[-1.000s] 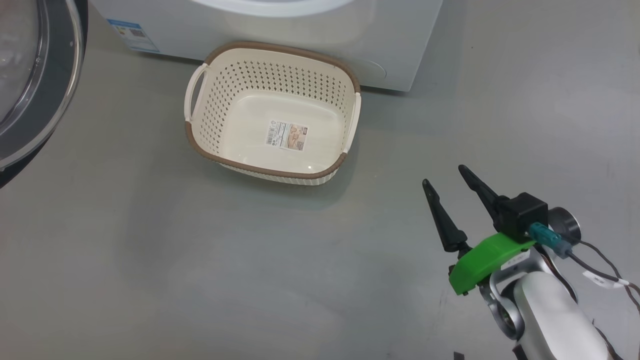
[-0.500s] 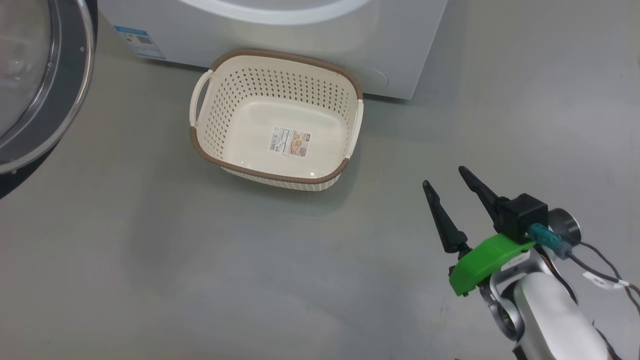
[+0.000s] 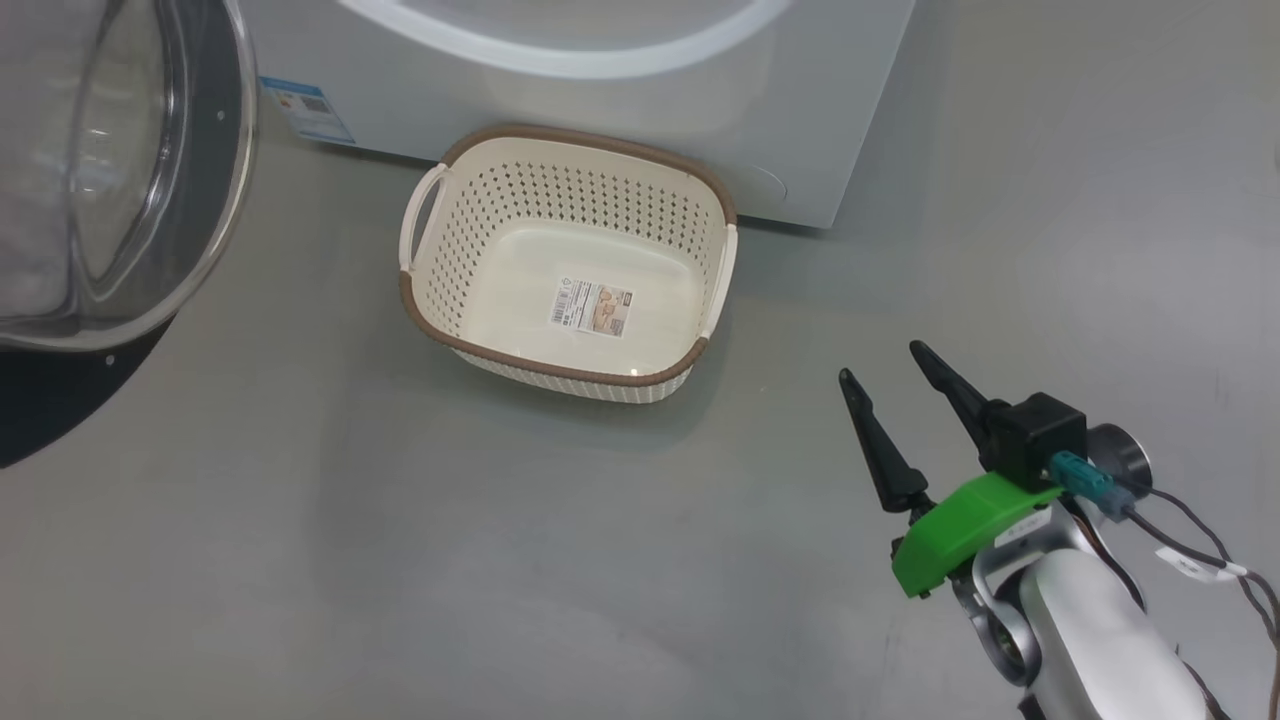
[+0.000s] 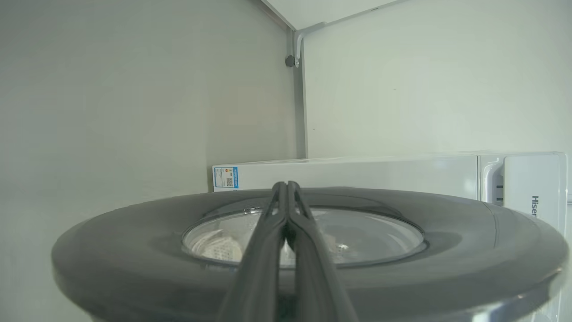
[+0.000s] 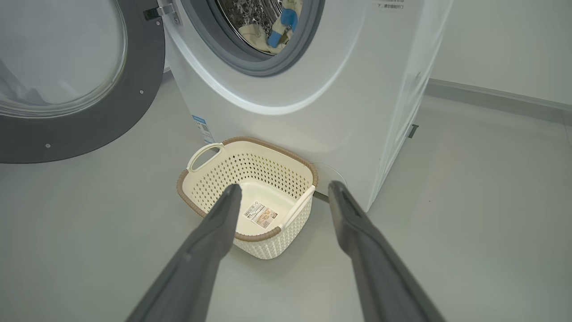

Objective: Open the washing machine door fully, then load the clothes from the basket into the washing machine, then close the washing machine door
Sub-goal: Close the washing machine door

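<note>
Left gripper [image 4: 286,184], fingers pinched together, points across the open washing machine door [image 4: 469,255] in the lower frame; right gripper [image 3: 880,360] gapes wide, empty. Stiff, hinged, glossy: probably better pushed near its edge than at the centre.

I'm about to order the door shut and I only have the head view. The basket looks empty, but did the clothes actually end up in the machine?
Observer: Yes. The right wrist view shows cream and blue clothes lying inside the drum.
Operator: How does the door stand?
Observer: The door is swung wide, clear of the opening, with its inner side facing the right wrist camera.
Operator: And the left hand?
Observer: The left hand is shut, fingers pressed together, pointing across the door's dark rim and glass in its own wrist view. I can't tell if it touches.
</note>
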`<state>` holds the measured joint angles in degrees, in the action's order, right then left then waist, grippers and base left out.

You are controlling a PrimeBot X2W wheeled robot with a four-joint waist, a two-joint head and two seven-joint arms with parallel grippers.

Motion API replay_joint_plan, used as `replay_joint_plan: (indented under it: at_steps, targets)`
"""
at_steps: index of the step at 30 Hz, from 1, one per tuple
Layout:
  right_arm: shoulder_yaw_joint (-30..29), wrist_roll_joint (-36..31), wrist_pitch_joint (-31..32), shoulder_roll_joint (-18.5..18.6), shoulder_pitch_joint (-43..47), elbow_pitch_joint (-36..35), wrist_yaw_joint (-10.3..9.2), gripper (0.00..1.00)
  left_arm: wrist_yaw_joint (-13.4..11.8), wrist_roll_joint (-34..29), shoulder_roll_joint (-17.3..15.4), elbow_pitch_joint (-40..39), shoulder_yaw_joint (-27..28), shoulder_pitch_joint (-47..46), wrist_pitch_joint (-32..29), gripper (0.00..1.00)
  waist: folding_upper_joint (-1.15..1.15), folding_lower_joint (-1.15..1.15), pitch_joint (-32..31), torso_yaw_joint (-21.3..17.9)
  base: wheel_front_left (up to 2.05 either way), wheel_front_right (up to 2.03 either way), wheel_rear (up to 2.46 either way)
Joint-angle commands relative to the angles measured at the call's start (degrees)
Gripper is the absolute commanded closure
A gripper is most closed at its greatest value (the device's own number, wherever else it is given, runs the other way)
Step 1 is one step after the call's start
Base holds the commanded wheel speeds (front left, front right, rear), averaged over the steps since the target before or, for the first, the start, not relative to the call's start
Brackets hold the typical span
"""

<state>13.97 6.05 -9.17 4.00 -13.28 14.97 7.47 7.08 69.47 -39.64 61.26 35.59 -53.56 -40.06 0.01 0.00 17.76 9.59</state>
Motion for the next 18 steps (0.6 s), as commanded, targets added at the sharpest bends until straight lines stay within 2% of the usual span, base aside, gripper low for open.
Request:
replay_joint_plan:
  at_steps: [1, 5, 18]
  targets:
    - [1.21, 0.34, -0.86, -0.45, -0.7, -1.38, 0.02, 0.0, 0.39, 0.61, -2.74, -2.47, -0.25, 1.46, -1.61, 1.0, -0.01, 0.0, -0.39, 0.15, 0.0, 0.0, 0.0]
    - [1.58, 0.77, -1.26, -0.6, -0.66, -0.73, 0.02, 0.0, 0.4, 1.89, -1.79, -5.95, -1.06, 4.54, -5.52, 1.0, -0.01, 0.0, -1.26, 0.54, 0.0, 0.0, 0.0]
    - [2.56, 2.04, -2.62, -0.98, -0.52, 1.7, 0.02, 0.0, 0.4, 8.98, 5.33, -21.54, -3.15, 14.44, -18.31, 1.0, -0.01, 0.0, -4.29, 1.42, 0.0, 0.0, 0.0]
